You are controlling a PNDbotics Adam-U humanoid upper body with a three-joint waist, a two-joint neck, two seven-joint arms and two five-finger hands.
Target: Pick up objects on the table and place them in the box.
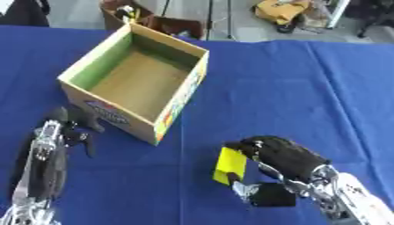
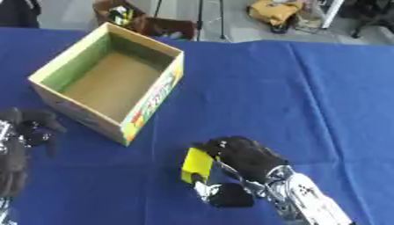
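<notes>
Lying flat, the yellow block [image 1: 229, 165] (broad face up) touches the right hand [image 1: 279, 157].

yellow object [image 1: 230, 164] partly hidden by right hand [image 1: 281, 157], print blurred

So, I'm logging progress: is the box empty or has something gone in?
Empty. The box stands open-topped, only its bare brown floor showing inside; the yellow object is outside, at the right hand.

Lab or workshop: blue-clothed table [image 1: 292, 88], stand legs [image 1: 219, 22], floor clutter [image 1: 281, 11].
</notes>
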